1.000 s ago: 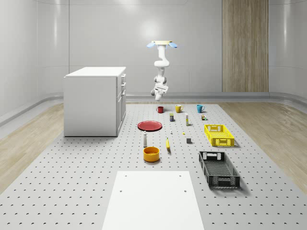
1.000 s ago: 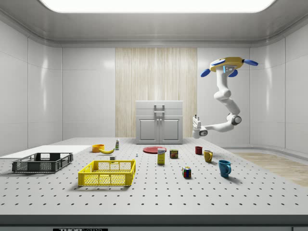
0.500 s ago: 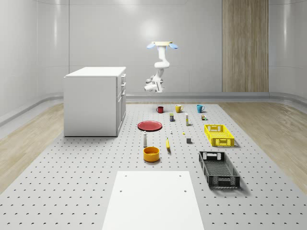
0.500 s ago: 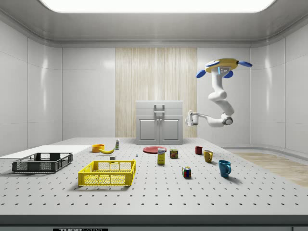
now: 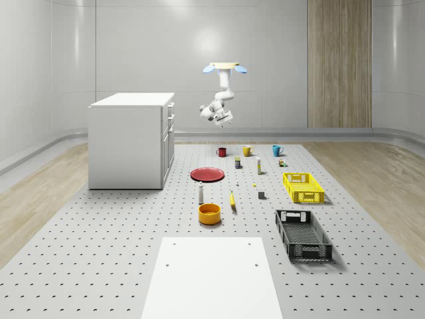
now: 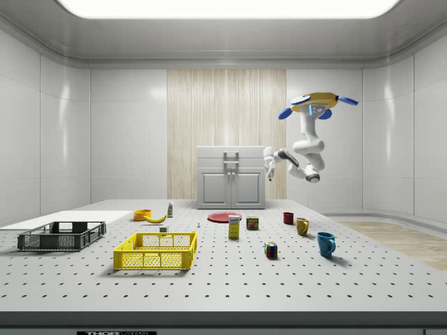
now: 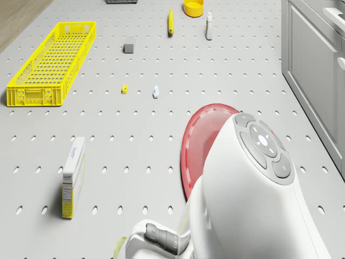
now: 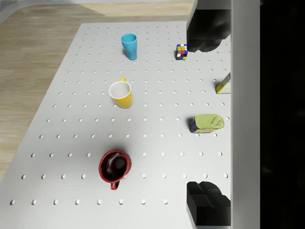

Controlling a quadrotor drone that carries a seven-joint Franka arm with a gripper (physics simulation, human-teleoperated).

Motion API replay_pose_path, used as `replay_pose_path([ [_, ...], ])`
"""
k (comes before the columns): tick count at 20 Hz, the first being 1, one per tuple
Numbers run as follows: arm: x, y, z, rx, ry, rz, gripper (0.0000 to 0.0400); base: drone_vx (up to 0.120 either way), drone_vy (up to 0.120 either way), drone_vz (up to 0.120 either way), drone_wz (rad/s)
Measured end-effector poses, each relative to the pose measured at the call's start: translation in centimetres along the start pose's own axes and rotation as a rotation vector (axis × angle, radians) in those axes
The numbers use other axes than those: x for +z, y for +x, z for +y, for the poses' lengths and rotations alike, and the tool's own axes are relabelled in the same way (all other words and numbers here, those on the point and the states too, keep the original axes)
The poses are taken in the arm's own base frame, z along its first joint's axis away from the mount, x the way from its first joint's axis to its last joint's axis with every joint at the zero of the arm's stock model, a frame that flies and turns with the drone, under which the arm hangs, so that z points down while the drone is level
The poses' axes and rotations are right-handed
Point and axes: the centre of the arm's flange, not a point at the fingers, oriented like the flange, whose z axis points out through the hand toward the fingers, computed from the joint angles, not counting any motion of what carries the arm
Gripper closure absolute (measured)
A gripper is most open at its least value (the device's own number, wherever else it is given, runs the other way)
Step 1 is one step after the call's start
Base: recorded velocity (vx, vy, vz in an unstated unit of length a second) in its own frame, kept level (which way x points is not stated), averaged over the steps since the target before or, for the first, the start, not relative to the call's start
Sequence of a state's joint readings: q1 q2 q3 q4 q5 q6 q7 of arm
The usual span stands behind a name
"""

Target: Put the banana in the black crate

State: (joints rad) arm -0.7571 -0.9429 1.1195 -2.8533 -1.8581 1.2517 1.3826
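Well apart: banana [image 5: 232, 199], airborne fingers [image 8: 205, 195] empty.

Setting: simulated robotics test room. Evidence: pale panelled walls with rounded corners, one wood-slat wall panel [image 6: 226, 132], ceiling light panel [image 6: 223, 7]; grey perforated floor platform [image 5: 99, 259] bordered by wood flooring; white cabinet [image 5: 131, 139]; household items laid out in spaced rows, among them mugs, red plate [image 5: 207, 174], yellow crate [image 5: 303, 187], black crate [image 5: 303, 234].
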Motion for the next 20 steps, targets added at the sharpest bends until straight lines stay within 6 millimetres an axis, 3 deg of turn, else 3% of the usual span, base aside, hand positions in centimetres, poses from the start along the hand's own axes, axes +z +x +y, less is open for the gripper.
replay_pose_path([
  [7,0.2,-1.7,-1.6,-0.006,-0.165,0.173,0.0000,0.120,0.000,-0.114,0.000],
  [10,0.3,-1.9,-1.9,-0.007,-0.192,0.202,0.0000,0.120,0.000,0.000,0.000],
  [17,0.4,-2.2,-2.2,-0.008,-0.219,0.231,0.0000,0.120,0.000,-0.091,0.000],
  [20,0.4,-2.3,-2.2,-0.008,-0.224,0.235,0.0000,0.120,0.093,0.000,0.000],
])
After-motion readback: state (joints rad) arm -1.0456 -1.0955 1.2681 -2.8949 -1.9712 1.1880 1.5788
